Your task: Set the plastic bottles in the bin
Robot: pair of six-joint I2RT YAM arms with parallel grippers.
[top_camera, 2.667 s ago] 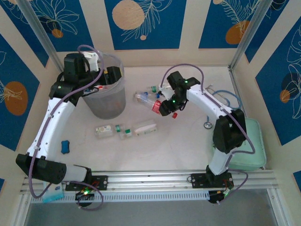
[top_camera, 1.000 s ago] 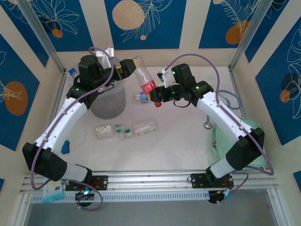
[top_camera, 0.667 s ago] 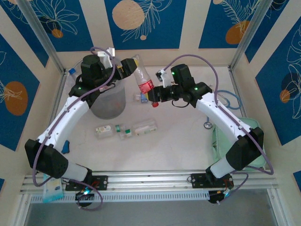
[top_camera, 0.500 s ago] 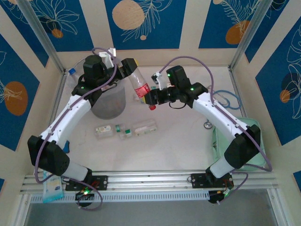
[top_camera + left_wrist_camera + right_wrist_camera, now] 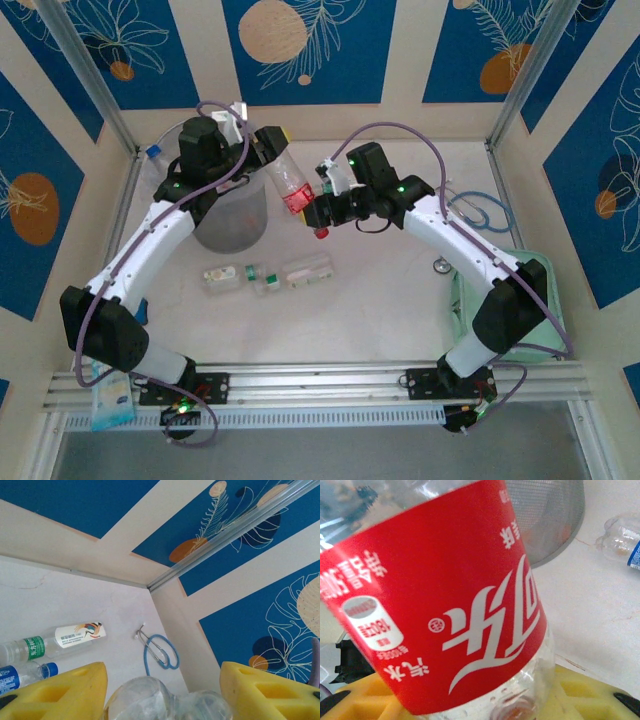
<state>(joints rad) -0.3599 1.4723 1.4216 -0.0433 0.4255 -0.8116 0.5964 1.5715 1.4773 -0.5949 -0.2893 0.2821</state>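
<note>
Right gripper (image 5: 316, 212): clamped on the cap end of the red-labelled bottle (image 5: 291, 188); from its wrist I see the red label (image 5: 445, 605) close up, with the yellow pads under it.
Left gripper (image 5: 268, 145): jaws stand either side of the bottle's clear base (image 5: 165, 700); its yellow pads (image 5: 55, 690) look very near the plastic; I cannot tell whether they press on it.
Bottle position: up in the air between the two grippers; tilted, cap low toward the right arm, base high toward the left; just beside the rim of the bin (image 5: 232, 225), not over its mouth as far as I can judge.
Handling, my guess: empty and very light; thin walls that dent under a hard squeeze; smooth plastic that could slide or pop out of the foam.
Where I would hold: the neck or the moulded base, which look stiffer; the labelled middle is the soft part.
Grip advice: a moderate squeeze only; let one side go before the other pulls away.
Other bottles (image 5: 265, 273): lying on the table (image 5: 380, 300) near the bin; more lie further back (image 5: 60, 637).
</note>
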